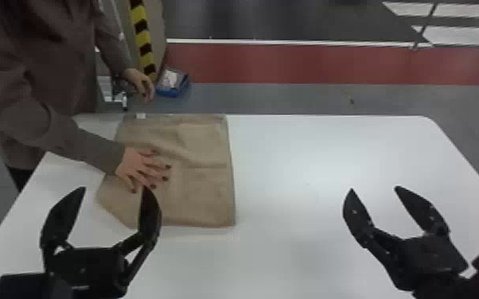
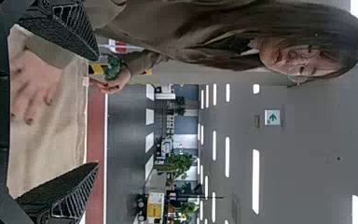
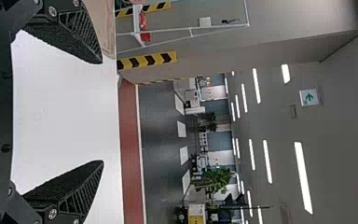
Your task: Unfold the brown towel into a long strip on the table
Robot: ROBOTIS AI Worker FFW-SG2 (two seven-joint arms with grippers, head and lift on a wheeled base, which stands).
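My left gripper is open in the head view, its right-hand finger over the towel's near left part. My right gripper stands open above the bare table, well to the right of the cloth. The brown towel lies folded flat on the table's left half, a white tag at its far left corner. A person's hand rests on it. In the left wrist view, the towel shows between the spread fingers of the left gripper. The right gripper has nothing between its fingers.
The white table reaches across beneath both arms, with its far edge just behind the towel. A person leans in at the left side, the other hand held beyond the far edge. A blue container sits on the floor behind the table.
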